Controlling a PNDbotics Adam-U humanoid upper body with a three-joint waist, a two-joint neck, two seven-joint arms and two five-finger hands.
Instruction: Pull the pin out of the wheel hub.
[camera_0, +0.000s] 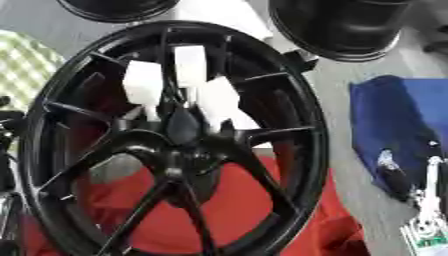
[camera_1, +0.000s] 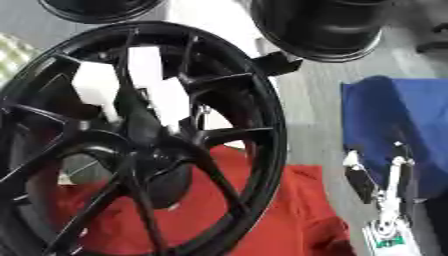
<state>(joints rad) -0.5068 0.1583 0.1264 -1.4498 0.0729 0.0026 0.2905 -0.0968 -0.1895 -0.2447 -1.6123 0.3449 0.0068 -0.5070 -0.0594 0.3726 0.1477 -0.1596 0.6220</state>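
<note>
My view is filled by the black wheel hub (camera_0: 175, 145), lying roughly flat, its thin spokes running from a dark centre boss out to the rim; behind the spokes I see white blocks (camera_0: 179, 75), pale shapes near the upper middle of the wheel, and I cannot tell whether any of them is the pin; the pin itself I cannot make out with certainty. Under the lower half of the wheel lies a red cloth (camera_1: 280, 215) spread on the grey table (camera_1: 311, 115); to the right a blue cloth (camera_0: 398, 120) covers part of the table.

My right hand (camera_1: 385, 185) shows at the lower right, over the edge of the blue cloth and well apart from the wheel's rim; its fingers (camera_1: 357, 177) point upward, straight and relaxed, holding nothing; black finger segments, silver and white links, and a green-marked part near the bottom edge. Of my left arm only dark parts (camera_0: 9, 150) show at the left edge beside the wheel; I cannot tell how the left hand's fingers stand.

At the top, 2 more dark wheels (camera_0: 346, 25) sit beyond the hub; a green-and-white checked patch (camera_0: 22, 65) lies at the left.
</note>
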